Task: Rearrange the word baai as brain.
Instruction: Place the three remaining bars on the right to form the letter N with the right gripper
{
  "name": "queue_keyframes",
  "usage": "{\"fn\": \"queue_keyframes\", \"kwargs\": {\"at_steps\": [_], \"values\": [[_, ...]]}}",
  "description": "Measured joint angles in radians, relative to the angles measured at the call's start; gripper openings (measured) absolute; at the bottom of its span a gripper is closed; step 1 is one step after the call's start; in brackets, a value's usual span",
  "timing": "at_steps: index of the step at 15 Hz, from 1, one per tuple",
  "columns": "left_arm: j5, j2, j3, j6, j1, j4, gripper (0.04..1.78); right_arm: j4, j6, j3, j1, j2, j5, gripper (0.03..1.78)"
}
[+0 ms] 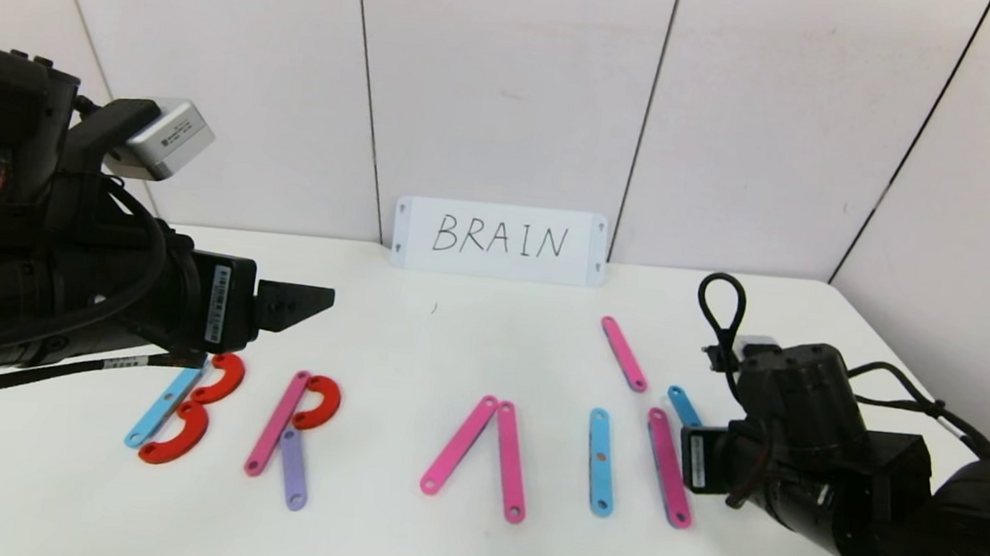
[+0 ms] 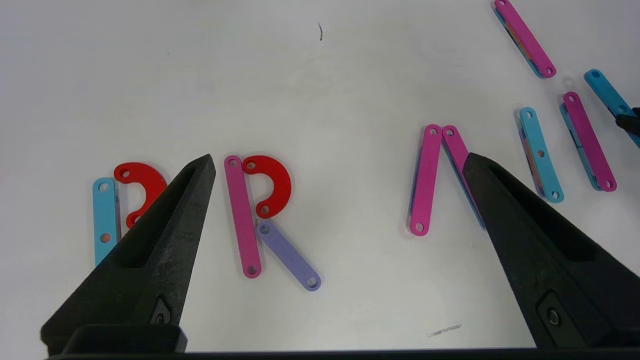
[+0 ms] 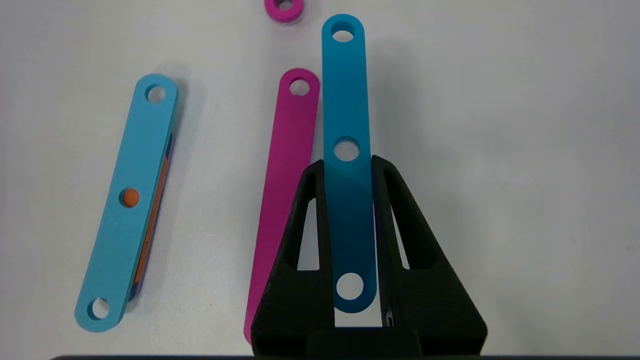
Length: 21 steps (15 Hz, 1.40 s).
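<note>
My right gripper (image 3: 348, 170) is pinching a blue strip (image 3: 345, 125) between its two black fingers (image 3: 300, 240), gripping it along its lower half while the upper half is sticking out past the fingertips. In the head view this right gripper (image 1: 689, 438) is sitting low over the right side of the white table (image 1: 418, 343), and only the far tip of the held blue strip (image 1: 683, 405) is showing beyond my arm. Just beside it a pink strip (image 3: 282, 190) is lying flat on the table, and farther toward the middle a lighter blue strip (image 3: 127, 200) is lying on its own, with an orange edge peeking out from under it. Another pink strip (image 1: 624, 353) is lying slanted beyond them, nearer the wall.

My left gripper (image 2: 337, 162) is hovering over the left side of the table with its fingers spread wide and nothing between them. Below it, the word is lying in a row: a blue strip with two red curves (image 1: 195, 413) forming B, a pink strip, red curve and purple strip (image 1: 293, 431) forming R, and two pink strips (image 1: 485, 447) leaning together at the top.

A white card (image 1: 500, 241) reading BRAIN is standing against the wall.
</note>
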Motion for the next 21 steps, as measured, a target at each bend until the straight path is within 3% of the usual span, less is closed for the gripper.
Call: {"fn": "queue_keyframes", "kwargs": {"at_steps": [3, 11, 14, 17, 21], "values": [[0.0, 0.002, 0.003, 0.001, 0.0, 0.0, 1.73, -0.097, -0.036, 0.064, -0.007, 0.016, 0.013, 0.27], [0.0, 0.007, 0.006, 0.001, -0.003, 0.0, 1.73, -0.1, -0.094, 0.157, -0.058, -0.046, 0.026, 0.27], [0.0, 0.007, 0.007, 0.001, -0.003, 0.0, 1.73, -0.101, -0.123, 0.185, -0.069, -0.084, 0.077, 0.27], [0.0, 0.008, 0.007, 0.001, -0.003, 0.0, 1.73, -0.101, -0.163, 0.211, -0.075, -0.131, 0.154, 0.27], [0.0, 0.007, 0.006, 0.001, -0.003, 0.0, 1.73, -0.101, -0.194, 0.222, -0.119, -0.149, 0.219, 0.27]]}}
